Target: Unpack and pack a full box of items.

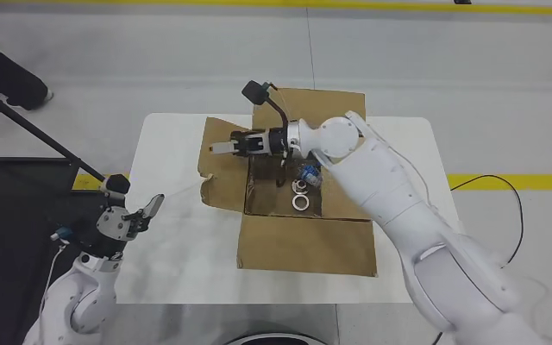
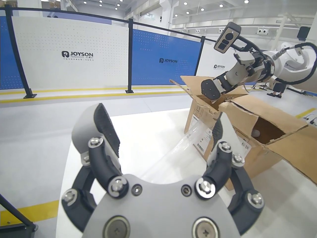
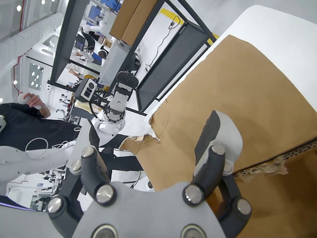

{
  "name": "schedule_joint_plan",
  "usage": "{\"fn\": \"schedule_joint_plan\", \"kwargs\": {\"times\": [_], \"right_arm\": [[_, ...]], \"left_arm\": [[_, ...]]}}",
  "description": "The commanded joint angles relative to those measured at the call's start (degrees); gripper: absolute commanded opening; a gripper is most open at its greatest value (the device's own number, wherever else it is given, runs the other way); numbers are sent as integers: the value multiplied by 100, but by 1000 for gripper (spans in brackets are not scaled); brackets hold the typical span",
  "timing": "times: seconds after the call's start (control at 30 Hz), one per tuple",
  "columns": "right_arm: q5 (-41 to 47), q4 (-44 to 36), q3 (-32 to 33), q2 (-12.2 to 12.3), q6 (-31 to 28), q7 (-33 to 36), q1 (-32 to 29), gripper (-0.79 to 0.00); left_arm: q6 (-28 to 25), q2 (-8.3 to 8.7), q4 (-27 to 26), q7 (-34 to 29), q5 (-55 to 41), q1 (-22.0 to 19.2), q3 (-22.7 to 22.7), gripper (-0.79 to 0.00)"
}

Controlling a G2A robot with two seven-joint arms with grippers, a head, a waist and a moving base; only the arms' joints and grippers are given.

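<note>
Right gripper (image 1: 226, 147) empty, jaws apart, over torn side flap (image 1: 220, 183) of open brown cardboard box (image 1: 306, 246); may snag flap, dragging box. Left gripper (image 2: 161, 120) likewise spread, empty, well apart from box.

— Was any print visible?
— A logo with a wordmark stood on the white fence panel (image 2: 77, 55), and again on the blue panel (image 2: 168, 61) beside it.
— And on the box (image 2: 250, 117)?
— A printed label (image 2: 201, 141) sat on its side wall (lettering too small to read).
</note>
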Motion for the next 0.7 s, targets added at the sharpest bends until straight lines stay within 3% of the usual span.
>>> {"fn": "schedule_joint_plan", "kwargs": {"times": [0.0, 0.17, 0.37, 0.5, 0.67], "right_arm": [[26, -270, 303, 178, -153, 216, -160, 0], [-6, -1401, 1290, 714, -300, 824, -876, 0], [-245, -3292, 2855, 1325, -205, 1286, -2305, 0], [-262, -4349, 3837, 1604, -299, 1443, -3288, 0], [-126, -5107, 4781, 1881, -507, 1236, -4328, 0]], "left_arm": [[3, 2, -163, -115, -49, 13, -48, 0], [124, 15, -654, -631, -48, -82, -139, 0], [397, 34, -1459, -1652, 126, -411, 30, 0], [412, 59, -1928, -2792, 229, -854, 468, 0], [484, 61, -2111, -4332, 19, -1788, 1373, 0]]}}
